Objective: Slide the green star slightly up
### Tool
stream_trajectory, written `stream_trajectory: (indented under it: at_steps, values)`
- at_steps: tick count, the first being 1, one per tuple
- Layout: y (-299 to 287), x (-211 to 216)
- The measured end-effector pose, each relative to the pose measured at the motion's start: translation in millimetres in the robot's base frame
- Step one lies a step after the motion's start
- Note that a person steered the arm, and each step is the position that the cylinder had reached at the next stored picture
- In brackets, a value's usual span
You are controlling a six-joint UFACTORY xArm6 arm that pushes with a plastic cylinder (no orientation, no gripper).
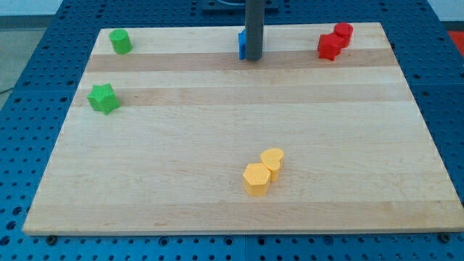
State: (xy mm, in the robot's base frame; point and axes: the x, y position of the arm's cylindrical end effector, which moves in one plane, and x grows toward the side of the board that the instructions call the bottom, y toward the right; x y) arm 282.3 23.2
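The green star (103, 98) lies near the left edge of the wooden board (181, 145), in its upper part. A second green block (119, 41), roughly round, sits above it at the top left corner. My tip (253, 57) is at the top middle of the board, far to the right of the green star. It stands right against a blue block (242, 43), which it mostly hides.
Two red blocks (334, 41) touch each other at the top right. A yellow hexagon (256, 179) and a yellow heart (272, 159) touch each other at the lower middle. The board lies on a blue perforated table (29, 87).
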Motion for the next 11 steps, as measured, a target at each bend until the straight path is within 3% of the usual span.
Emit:
stream_trajectory:
  at_steps: [1,2,4,5,6,8,10,11]
  values:
    - [-3.9,30.9]
    - [-40.3,89.8]
    - [-158.9,195.2]
    - [-232.5,182.1]
    - [-279.9,140.3]
    - [-289.1,78.2]
    - [-299.1,141.6]
    - [-287.3,95.9]
